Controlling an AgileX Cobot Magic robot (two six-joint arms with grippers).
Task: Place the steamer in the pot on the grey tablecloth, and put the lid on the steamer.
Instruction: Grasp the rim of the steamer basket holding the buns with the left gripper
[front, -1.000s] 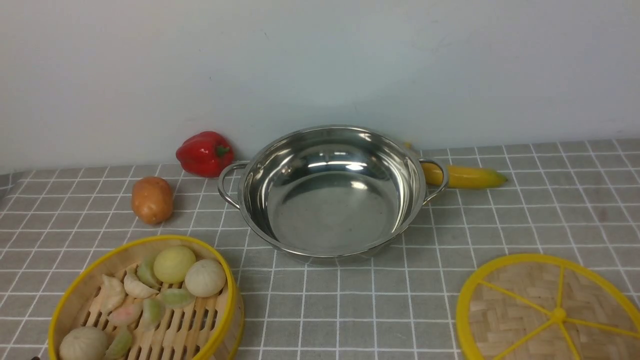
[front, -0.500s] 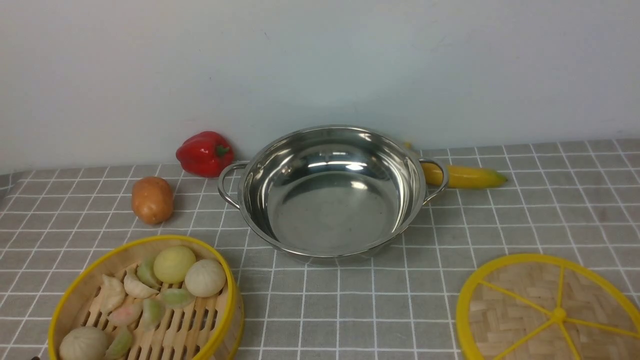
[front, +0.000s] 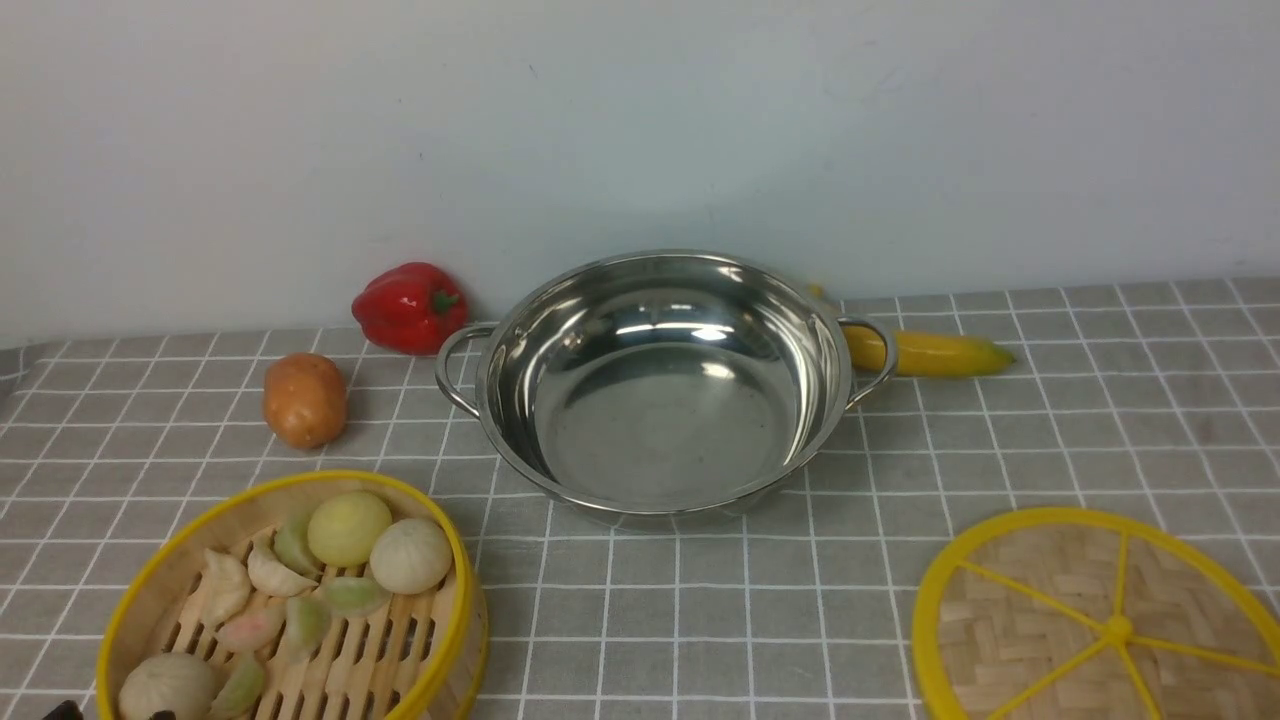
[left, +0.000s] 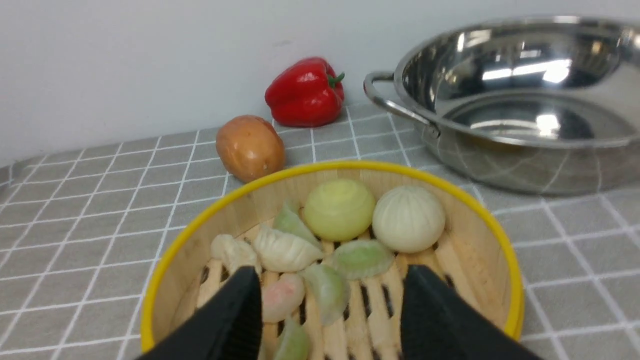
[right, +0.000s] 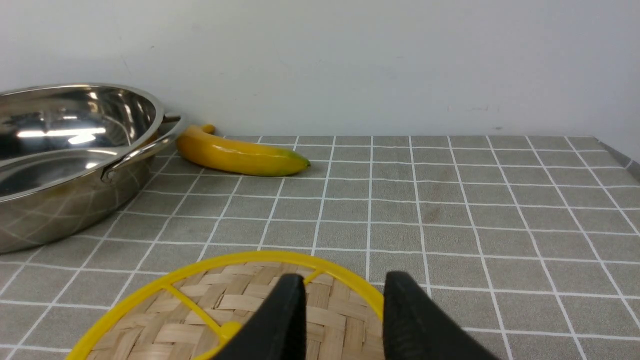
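So there's a plain pale wall (front: 640, 120) at the far side, and the grey tablecloth (front: 740, 620) with its white grid is spread out in front of it. The biggest thing on it is the pot (front: 670, 430), set at the middle towards the far edge, shiny and with nothing put in it. The lid (front: 1040, 640) is laid flat at the near right, well apart from the pot. The steamer (front: 463, 620) is at the near left, also down on the cloth, loaded with buns and dumplings.

Then the extras: a banana (front: 940, 355) by the pot's right handle, a red pepper (front: 405, 308) at the far left of the pot, and a potato (front: 305, 400) between the pepper and the steamer, a bit further left. None of those seem to be needed for the job.

As for the claws, the left gripper (left: 335, 295) is spread apart over the near part of the steamer, with nothing pinched. The right gripper (right: 345, 300) is spread too, by the lid, and nothing is held there either.

Progress-wise, basically nothing is ticked off: the steamer isn't in the pot, and the lid isn't on the steamer. Both placements are left to be done, and the steamer should probably be gripped first, kept level so the food isn't spilled.
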